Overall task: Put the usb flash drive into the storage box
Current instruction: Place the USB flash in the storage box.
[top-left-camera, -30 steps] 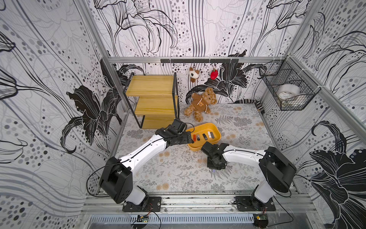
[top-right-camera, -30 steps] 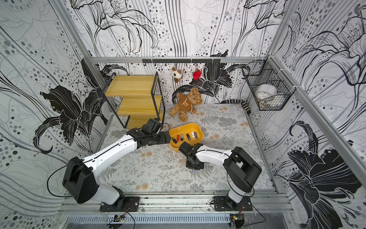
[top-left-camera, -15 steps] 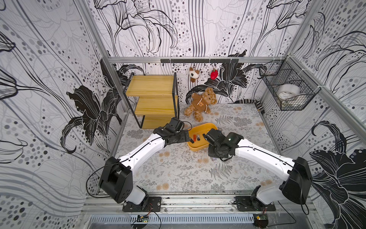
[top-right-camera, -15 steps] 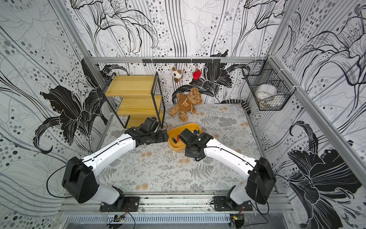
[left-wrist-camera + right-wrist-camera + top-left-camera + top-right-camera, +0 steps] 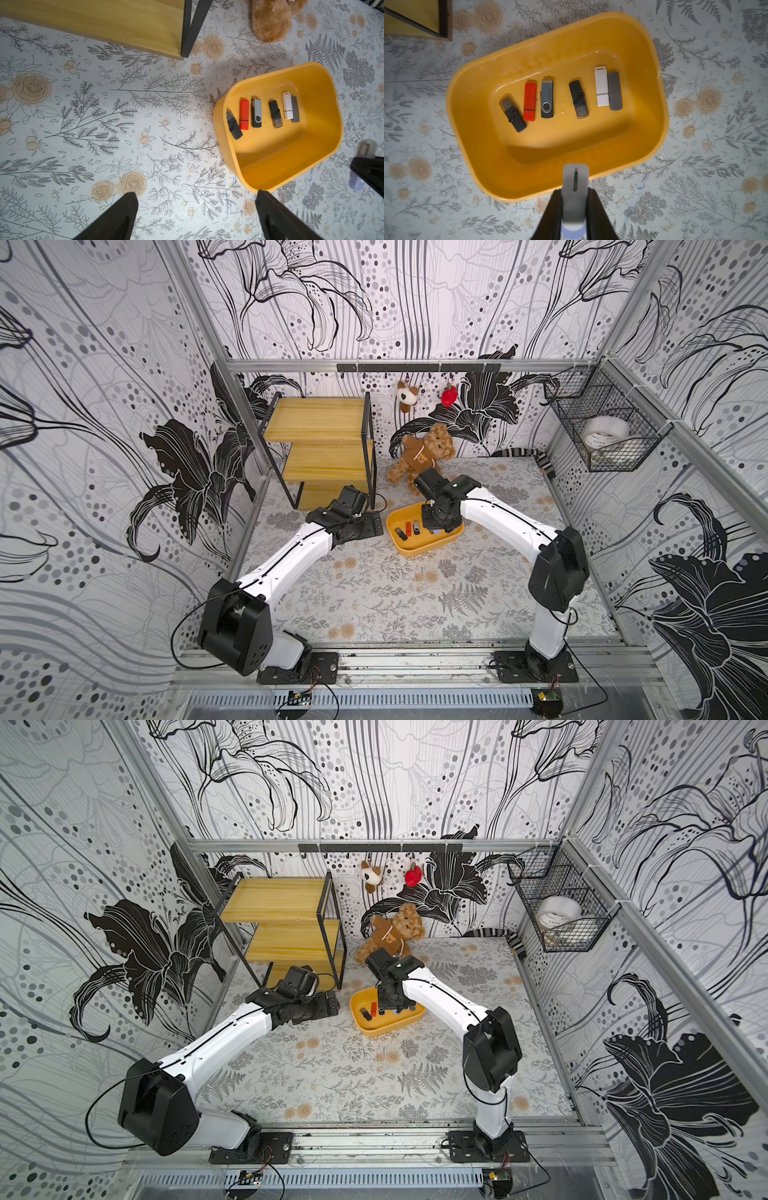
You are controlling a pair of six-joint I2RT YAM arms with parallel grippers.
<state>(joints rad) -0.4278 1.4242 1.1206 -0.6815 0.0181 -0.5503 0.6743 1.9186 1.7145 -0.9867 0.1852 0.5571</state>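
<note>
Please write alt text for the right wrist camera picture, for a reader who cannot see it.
The right gripper, shut, holds a pale translucent usb flash drive over the rim of the yellow storage box. Six other drives lie in a row inside it.

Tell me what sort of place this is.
Probably a robot test cell staged as a room: left arm and right arm bolted to a metal rail, flower-printed wall panels, props like a teddy bear.
</note>
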